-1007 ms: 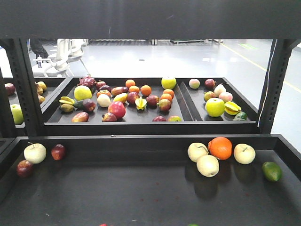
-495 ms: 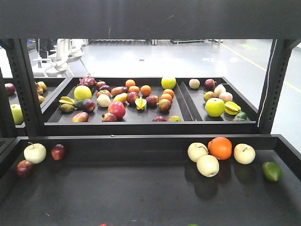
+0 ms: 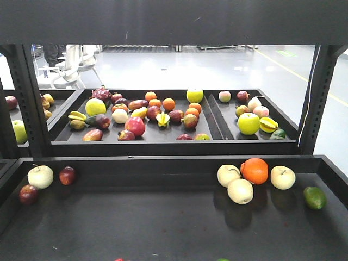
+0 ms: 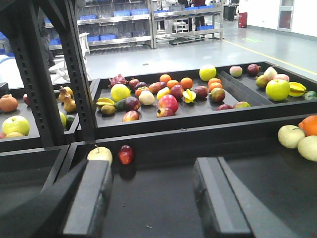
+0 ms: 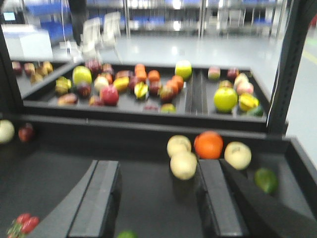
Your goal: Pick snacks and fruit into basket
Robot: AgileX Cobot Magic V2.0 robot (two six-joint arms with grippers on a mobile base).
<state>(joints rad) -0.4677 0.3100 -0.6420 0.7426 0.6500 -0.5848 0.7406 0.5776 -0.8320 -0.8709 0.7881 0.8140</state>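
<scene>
Exterior front-facing view: fruit only, spread over two black trays. Near tray [image 3: 136, 217] fills the lower half of frame. At its right rear an orange [image 3: 254, 171] touches a cream fruit [image 3: 228, 175] on its left, another cream fruit [image 3: 240, 191] sits just in front, a third cream fruit [image 3: 283, 177] is just right of the orange, and a green fruit [image 3: 315, 197] lies alone near the right edge. Left rear of the same tray: cream apple [image 3: 40, 176] with stem, dark red fruit [image 3: 67, 175] just beside it, second dark red fruit [image 3: 28, 193] lower left near the tray wall. Far tray [image 3: 163, 147] sits mid frame, behind, crowded with mixed fruit in red, yellow, orange and purple; big green apple [image 3: 248, 123] is in its right compartment past a divider. Rack post [image 3: 24, 98] stands upright at left. Left wrist view: left tool [image 4: 156, 206] released, two dark fingers [image 4: 94, 198] wide apart at bottom of frame, nothing between them, over the near tray's bare floor; cream apple and dark red fruit lie beyond the left finger, apart from it. Right wrist view, blurred: right tool [image 5: 157, 203] released too, fingers spread, empty. Orange and cream fruits sit upper right of the gap, one cream fruit just above the right finger's tip; contact cannot be told. Small red cluster [image 5: 22, 223] at bottom left corner, too blurred to name.
</scene>
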